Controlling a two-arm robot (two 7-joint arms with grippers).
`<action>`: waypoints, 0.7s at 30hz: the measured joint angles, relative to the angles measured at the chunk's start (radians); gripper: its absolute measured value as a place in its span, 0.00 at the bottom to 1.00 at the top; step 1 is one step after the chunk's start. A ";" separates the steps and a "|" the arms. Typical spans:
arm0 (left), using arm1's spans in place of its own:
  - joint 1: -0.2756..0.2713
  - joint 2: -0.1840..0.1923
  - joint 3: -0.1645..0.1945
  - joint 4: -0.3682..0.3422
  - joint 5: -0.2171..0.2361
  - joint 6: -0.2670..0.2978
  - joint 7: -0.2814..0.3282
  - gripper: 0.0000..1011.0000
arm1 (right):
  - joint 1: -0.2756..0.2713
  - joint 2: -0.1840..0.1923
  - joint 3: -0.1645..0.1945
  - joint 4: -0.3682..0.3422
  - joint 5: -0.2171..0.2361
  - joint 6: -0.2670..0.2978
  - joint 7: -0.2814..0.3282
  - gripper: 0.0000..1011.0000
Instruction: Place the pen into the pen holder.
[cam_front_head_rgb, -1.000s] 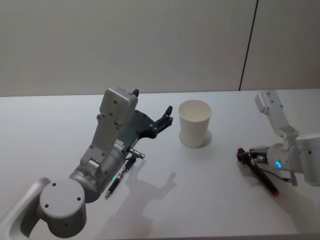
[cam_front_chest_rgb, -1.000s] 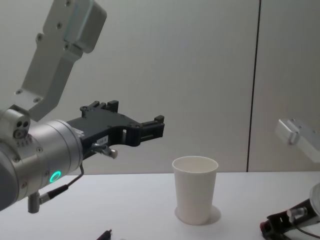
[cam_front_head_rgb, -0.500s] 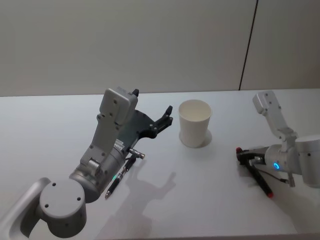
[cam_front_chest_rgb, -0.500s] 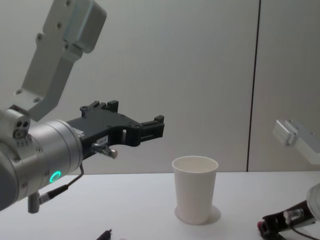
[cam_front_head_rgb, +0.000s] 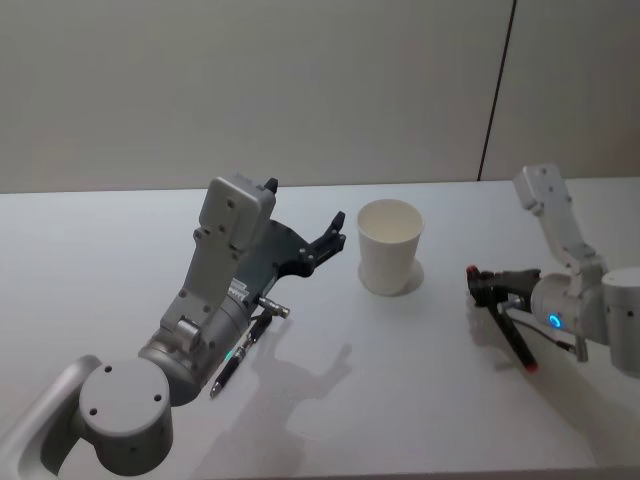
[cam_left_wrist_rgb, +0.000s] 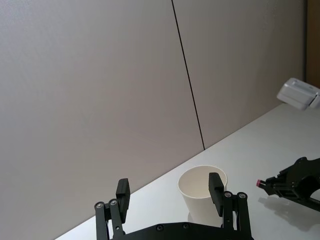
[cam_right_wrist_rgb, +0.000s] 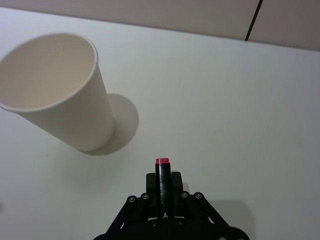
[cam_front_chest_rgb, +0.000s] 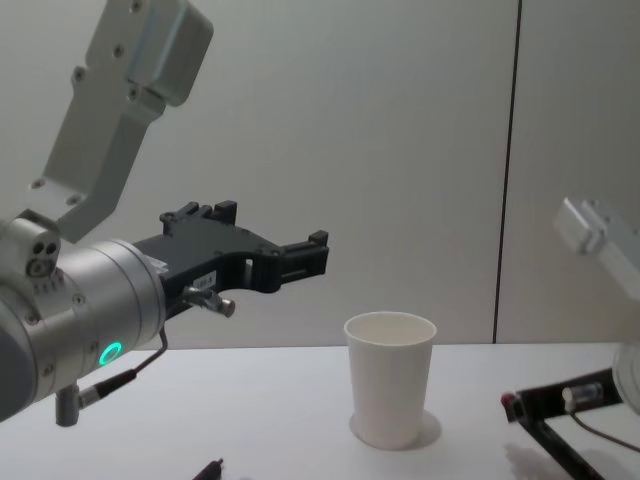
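Observation:
The pen holder, a white paper cup, stands upright at the middle of the table; it shows too as the cup. My right gripper is shut on a black pen with red ends. The pen is held near its upper red tip and slants down toward the table, right of the cup and apart from it. From the side, the right gripper hangs at about half the cup's height. My left gripper is open, raised left of the cup.
A second dark pen lies on the white table under my left arm; its tip shows low in the chest view. A grey wall runs along the table's back. Bare tabletop lies between the cup and the right gripper.
My right gripper has risen with the pen and shifted a little toward the cup, lifting the pen's upper end. The left arm has not moved.

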 joint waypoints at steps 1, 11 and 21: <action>0.000 0.000 0.000 0.000 0.000 0.000 0.000 0.99 | -0.002 0.001 0.001 -0.005 0.002 -0.007 0.000 0.16; 0.000 0.000 0.000 0.000 0.000 0.000 0.000 0.99 | -0.036 0.012 0.008 -0.074 0.022 -0.117 -0.011 0.16; 0.000 0.000 0.000 0.000 0.000 0.000 0.000 0.99 | -0.059 0.017 0.012 -0.121 0.035 -0.253 -0.026 0.16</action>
